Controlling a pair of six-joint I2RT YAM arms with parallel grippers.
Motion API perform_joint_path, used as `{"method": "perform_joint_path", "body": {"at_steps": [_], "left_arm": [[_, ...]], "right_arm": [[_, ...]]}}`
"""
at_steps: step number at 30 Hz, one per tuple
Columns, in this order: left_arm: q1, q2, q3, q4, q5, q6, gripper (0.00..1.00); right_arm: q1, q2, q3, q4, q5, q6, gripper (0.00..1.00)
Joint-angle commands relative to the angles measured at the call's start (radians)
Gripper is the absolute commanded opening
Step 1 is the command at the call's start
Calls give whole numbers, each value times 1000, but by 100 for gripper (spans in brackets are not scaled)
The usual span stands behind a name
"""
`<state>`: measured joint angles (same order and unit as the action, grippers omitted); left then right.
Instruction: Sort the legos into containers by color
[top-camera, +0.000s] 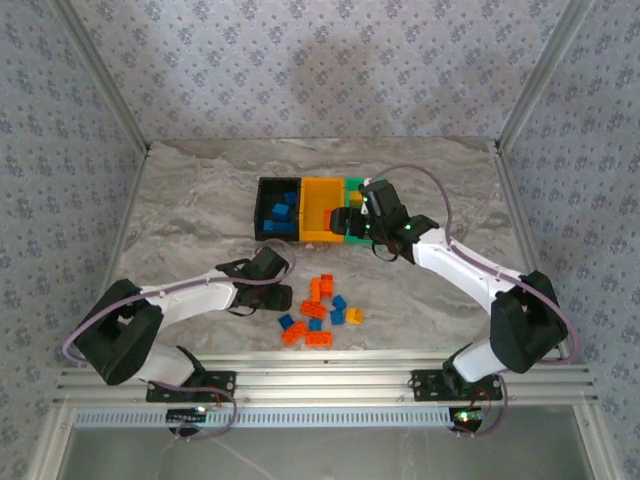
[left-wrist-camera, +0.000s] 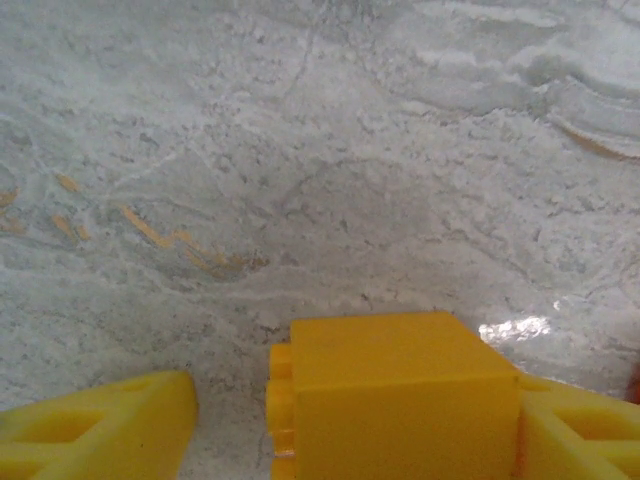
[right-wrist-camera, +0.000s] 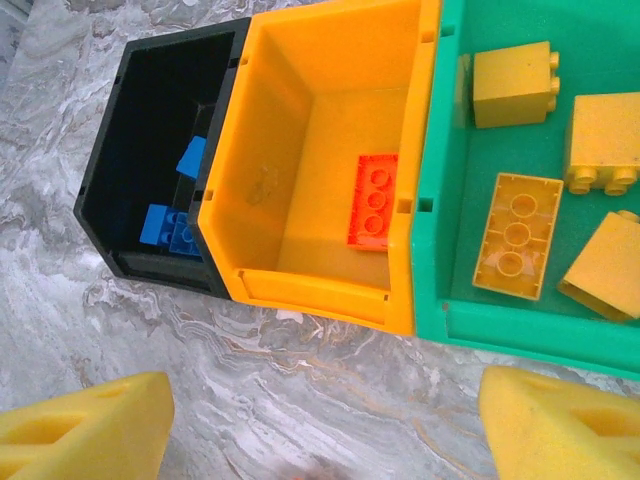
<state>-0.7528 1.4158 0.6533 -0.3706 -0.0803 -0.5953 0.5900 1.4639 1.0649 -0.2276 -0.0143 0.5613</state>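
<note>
Left gripper (left-wrist-camera: 357, 410) is standing open low over the table (top-camera: 190, 200), just left of the loose pile. A yellow brick (left-wrist-camera: 400, 385) is sitting between its fingers, touching one finger (left-wrist-camera: 575, 435) while a gap is showing toward the other finger (left-wrist-camera: 105, 430). That brick is resting on the table, not being lifted.

Right gripper (right-wrist-camera: 325, 405) is hovering with its jaws wide apart and nothing between them, just at the near side of the containers. These are standing in a row around the table's middle, toward its far edge.

- Black bin (right-wrist-camera: 105, 210) is holding blue bricks (right-wrist-camera: 165, 228).
- Yellow-orange bin (right-wrist-camera: 290, 110) is holding one orange brick (right-wrist-camera: 372, 200).
- Green bin (right-wrist-camera: 520, 332) is holding four yellow bricks (right-wrist-camera: 517, 235).

Sorting is judged as partly done. Loose legos (top-camera: 320, 310) are lying by the middle of the near edge: mostly orange, several blue, one yellow. Orange is taking the largest share of what is left.
</note>
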Motion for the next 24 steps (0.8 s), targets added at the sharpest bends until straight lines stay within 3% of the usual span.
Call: {"method": "perform_joint_path", "body": {"at_steps": [1,3,9,14,19,24], "left_arm": [[-2,50,7,92,40,4,72],[-2,60,11,98,36,12,71],[-3,41,27,74,52,11,46],[-16,-8,112,28,62,15,40],[-36,70,334,22,84,60,38],[-45,289,658,35,129,113,36]], "right_arm": [[-8,-44,-15,0,21,13,82],[-10,-52,-21,-2,24,12,82],[-26,-81,-39,-9,38,15,82],[-53,-130,-87,-24,61,28,82],[-92,-199,-166,-76,114,60,82],[-129,-266,-243,-132,138,116,82]]}}
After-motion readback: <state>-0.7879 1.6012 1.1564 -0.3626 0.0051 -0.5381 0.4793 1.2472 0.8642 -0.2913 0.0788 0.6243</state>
